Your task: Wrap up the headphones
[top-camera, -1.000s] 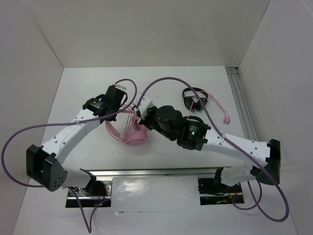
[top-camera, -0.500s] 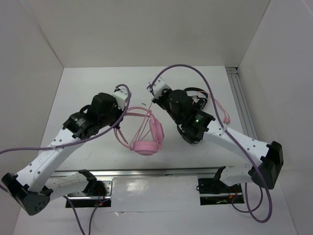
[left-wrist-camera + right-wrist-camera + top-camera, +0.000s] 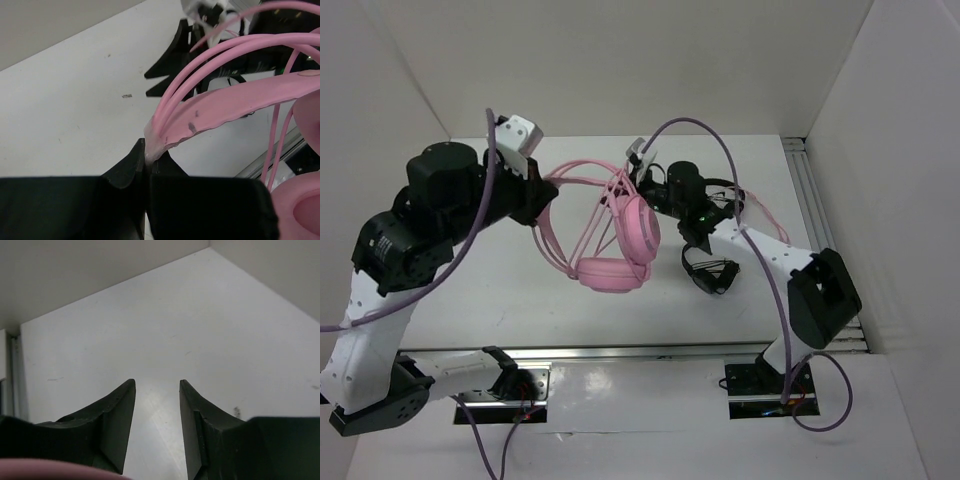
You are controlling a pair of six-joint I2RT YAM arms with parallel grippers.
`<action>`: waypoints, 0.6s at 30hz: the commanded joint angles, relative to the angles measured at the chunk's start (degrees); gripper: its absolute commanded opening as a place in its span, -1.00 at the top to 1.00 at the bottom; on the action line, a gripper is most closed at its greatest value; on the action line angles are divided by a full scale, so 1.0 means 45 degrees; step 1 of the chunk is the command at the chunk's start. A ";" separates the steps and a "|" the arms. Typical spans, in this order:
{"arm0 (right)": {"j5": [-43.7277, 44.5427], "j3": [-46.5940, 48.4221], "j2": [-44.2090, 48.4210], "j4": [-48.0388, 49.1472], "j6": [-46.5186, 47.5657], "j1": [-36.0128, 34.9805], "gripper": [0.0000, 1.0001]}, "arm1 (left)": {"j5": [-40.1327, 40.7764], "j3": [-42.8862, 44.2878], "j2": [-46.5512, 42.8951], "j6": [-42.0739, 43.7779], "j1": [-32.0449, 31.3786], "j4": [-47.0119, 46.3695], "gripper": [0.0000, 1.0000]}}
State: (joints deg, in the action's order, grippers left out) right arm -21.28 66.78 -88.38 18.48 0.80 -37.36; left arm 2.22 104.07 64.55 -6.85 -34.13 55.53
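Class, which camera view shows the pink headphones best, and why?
The top external view: the headphones show headband and both earcups. The left wrist view shows the headband pinched at its middle in the left hand and only parts of both earcups; the right wrist, a pink sliver below the open right hand.

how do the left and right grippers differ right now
The left gripper is shut on the headphones, pinching the middle of the headband. The right gripper is open with nothing between its jaws. The left gripper holds the headphones up, while the right gripper only hovers near the headband. Both have black fingers.
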 commanded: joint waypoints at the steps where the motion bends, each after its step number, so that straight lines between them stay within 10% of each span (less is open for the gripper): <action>1: -0.2827 -0.0464 -0.0980 0.3154 -0.2517 0.0002 0.04 | 0.0476 0.2022 0.0088 -0.1366 -0.0052 -0.0484 1.00; 7: -0.4040 -0.2008 -0.3053 0.8658 -0.5741 0.0004 0.02 | 0.3756 0.4293 0.0634 -0.2363 -0.0052 -0.0737 1.00; 18: -0.3809 -0.3628 -0.4911 1.0698 -0.6313 -0.1266 0.01 | 0.7378 0.4685 0.1319 -0.2872 -0.0052 -0.1889 1.00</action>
State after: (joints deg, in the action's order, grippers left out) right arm -38.79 52.42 -110.32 58.37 -27.49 -41.69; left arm 29.80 123.28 69.32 -15.55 -34.28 57.17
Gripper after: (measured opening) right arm 0.491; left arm 0.118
